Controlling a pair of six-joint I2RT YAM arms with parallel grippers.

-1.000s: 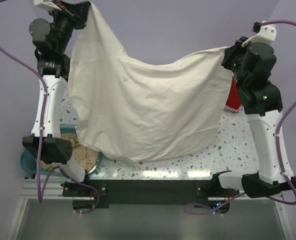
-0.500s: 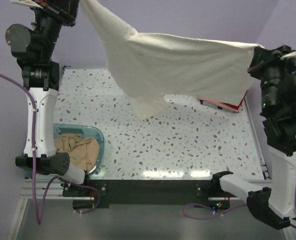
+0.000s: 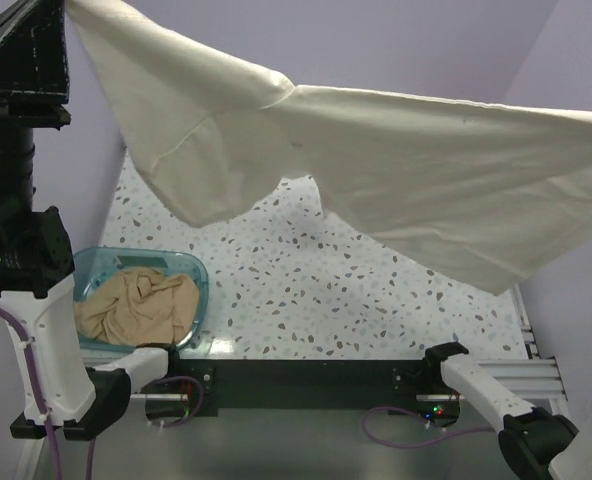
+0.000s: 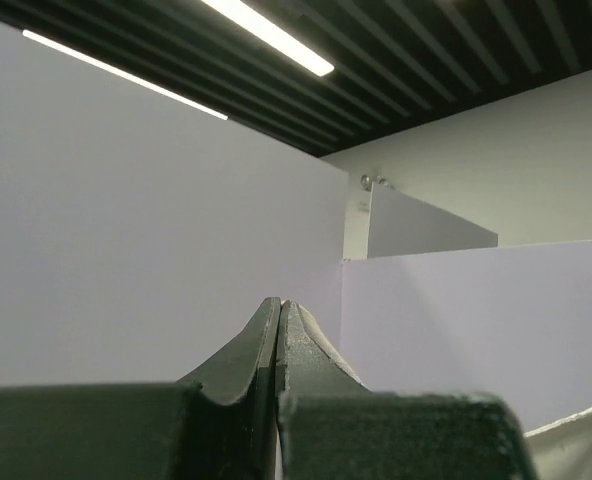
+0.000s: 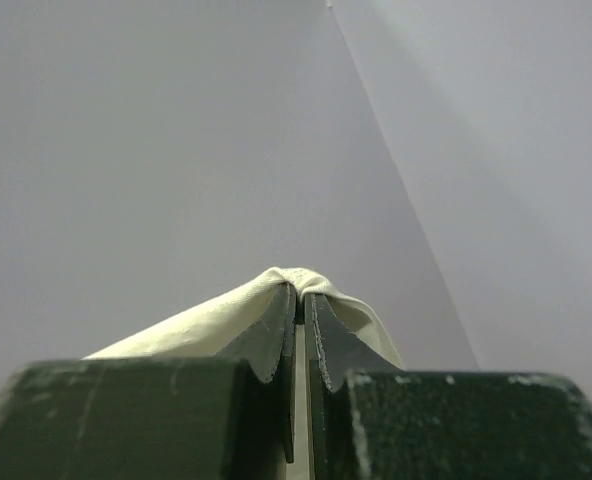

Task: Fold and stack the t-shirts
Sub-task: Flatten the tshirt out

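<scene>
The cream-white t-shirt [image 3: 396, 180] is held stretched high above the bench [image 3: 306, 290], pinched by the left hand [image 4: 279, 305] and right hand [image 5: 301, 295].

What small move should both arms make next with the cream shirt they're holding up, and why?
Probably lower both arms together, keeping it taut. The left gripper and right gripper are shut on the cream-white t-shirt, which hangs spread well above the table; it must lie flat before folding.

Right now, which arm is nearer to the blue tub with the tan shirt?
Left. The left arm stands right beside the blue tub, at its left rim. The right arm shows only at the far right, well apart from it.
</scene>
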